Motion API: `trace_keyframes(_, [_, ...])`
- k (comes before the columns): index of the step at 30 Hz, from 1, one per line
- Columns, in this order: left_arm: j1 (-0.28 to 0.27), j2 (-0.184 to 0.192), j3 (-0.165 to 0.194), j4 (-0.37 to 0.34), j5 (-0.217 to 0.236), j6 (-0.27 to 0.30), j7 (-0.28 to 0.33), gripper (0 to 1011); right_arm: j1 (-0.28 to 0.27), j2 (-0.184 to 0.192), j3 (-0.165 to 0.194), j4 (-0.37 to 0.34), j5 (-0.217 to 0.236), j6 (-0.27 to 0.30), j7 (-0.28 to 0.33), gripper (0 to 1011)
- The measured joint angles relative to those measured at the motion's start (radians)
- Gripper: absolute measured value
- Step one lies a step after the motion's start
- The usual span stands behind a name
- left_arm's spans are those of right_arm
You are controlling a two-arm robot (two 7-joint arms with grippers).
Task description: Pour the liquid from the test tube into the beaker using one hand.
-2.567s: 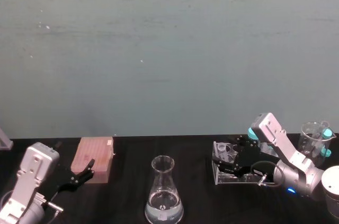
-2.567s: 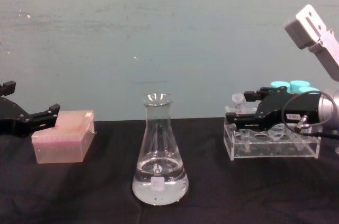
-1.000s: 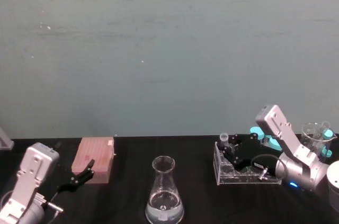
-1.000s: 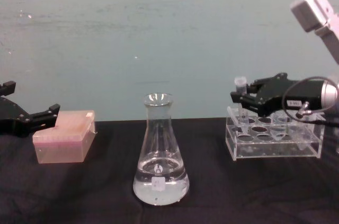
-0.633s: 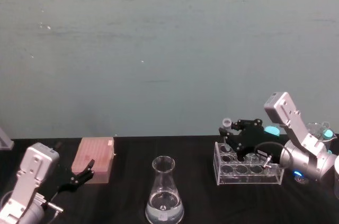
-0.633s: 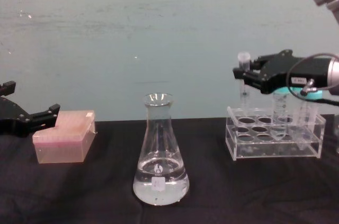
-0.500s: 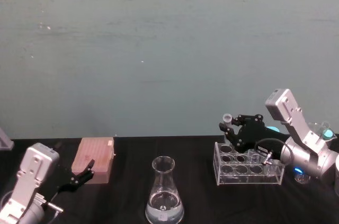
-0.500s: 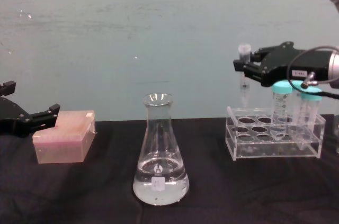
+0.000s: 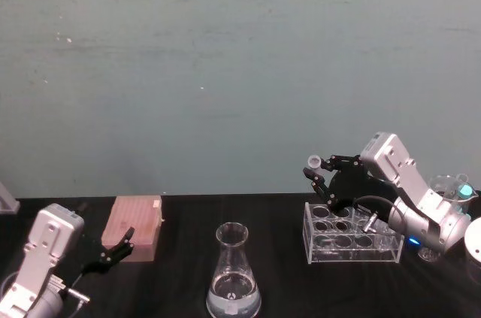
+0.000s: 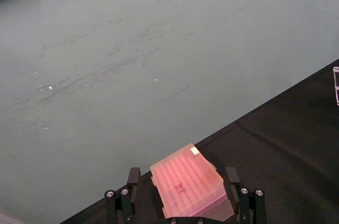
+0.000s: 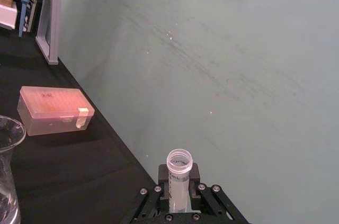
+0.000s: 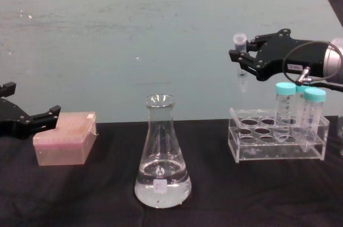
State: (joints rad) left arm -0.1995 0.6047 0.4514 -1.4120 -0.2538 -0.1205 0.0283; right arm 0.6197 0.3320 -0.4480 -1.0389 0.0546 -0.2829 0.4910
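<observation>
1. The bench (image 12: 80, 197) held the beaker (image 12: 162, 152) upright; a missed pour would wet the surface around it.
2. The right pincer (image 12: 241, 59), clamped on the tube (image 12: 243, 80), hung up and right of the beaker, well apart; the left pincer (image 9: 114, 250), spread apart, idled far left of it.
3. The tube stood upright, mouth open. Tilting short of the beaker's narrow neck would likely spill; the slim tube might also slip.
4. Its liquid was too scant to see.
</observation>
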Motion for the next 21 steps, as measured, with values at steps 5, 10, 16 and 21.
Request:
trace_keyframes(5, [0.0, 0.0, 0.0, 0.0, 0.0, 0.0, 0.0, 1000, -0.007, -0.002, -0.007, -0.02, -0.028, -0.013, -0.014, 208])
trace_keyframes(10, [0.0, 0.0, 0.0, 0.0, 0.0, 0.0, 0.0, 1000, -0.016, -0.003, -0.016, -0.045, -0.055, -0.028, -0.023, 208])
trace_keyframes(16, [0.0, 0.0, 0.0, 0.0, 0.0, 0.0, 0.0, 1000, -0.026, -0.005, -0.03, -0.073, -0.094, -0.05, -0.035, 208])
trace_keyframes(21, [0.0, 0.0, 0.0, 0.0, 0.0, 0.0, 0.0, 1000, -0.033, -0.007, -0.045, -0.092, -0.141, -0.072, -0.059, 208])
